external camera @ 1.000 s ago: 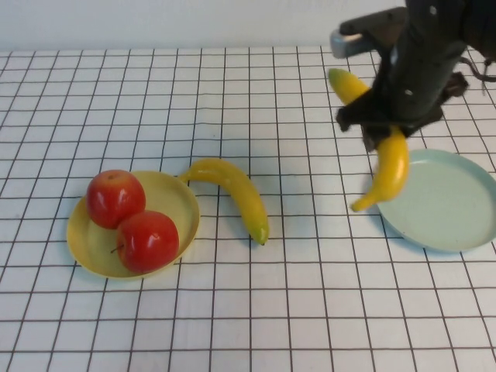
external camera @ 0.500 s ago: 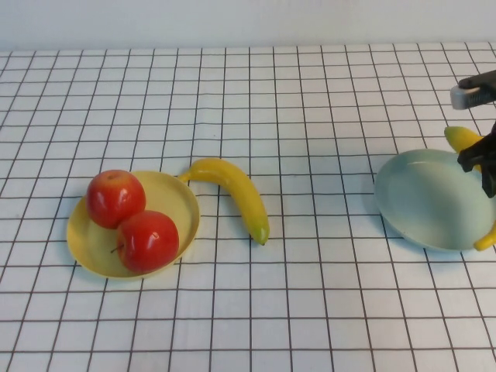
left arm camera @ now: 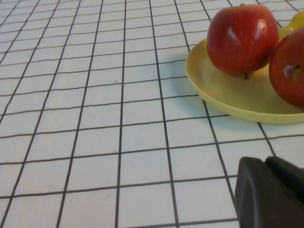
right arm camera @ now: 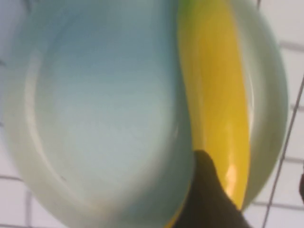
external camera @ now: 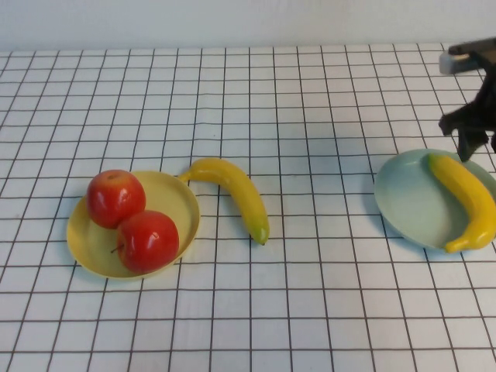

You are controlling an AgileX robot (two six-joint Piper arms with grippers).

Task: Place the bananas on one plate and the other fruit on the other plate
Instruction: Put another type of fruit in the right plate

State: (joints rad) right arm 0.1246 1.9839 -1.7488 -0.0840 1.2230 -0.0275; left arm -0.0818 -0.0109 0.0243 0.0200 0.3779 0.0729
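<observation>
Nearest the robot, on the left of the gridded white table, the yellow plate carries both red apples: one at the near side, the other behind it, the two touching. Just right of this plate, one banana lies flat on the table, its stem end close to the plate rim and its greenish tip pointing toward the robot.

On the right, the pale blue-green plate holds the second banana, which rests along the plate's right half with its near end over the rim. The right gripper is just beyond the plate's far edge, above the banana's far end; it grasps nothing, and its fingers are parted.

The left gripper appears only in the left wrist view, as a dark body low over the table near the yellow plate; its fingers are shut. The right wrist view shows the banana lying against the plate's inner wall.

No brands, labels or writing can be read.
</observation>
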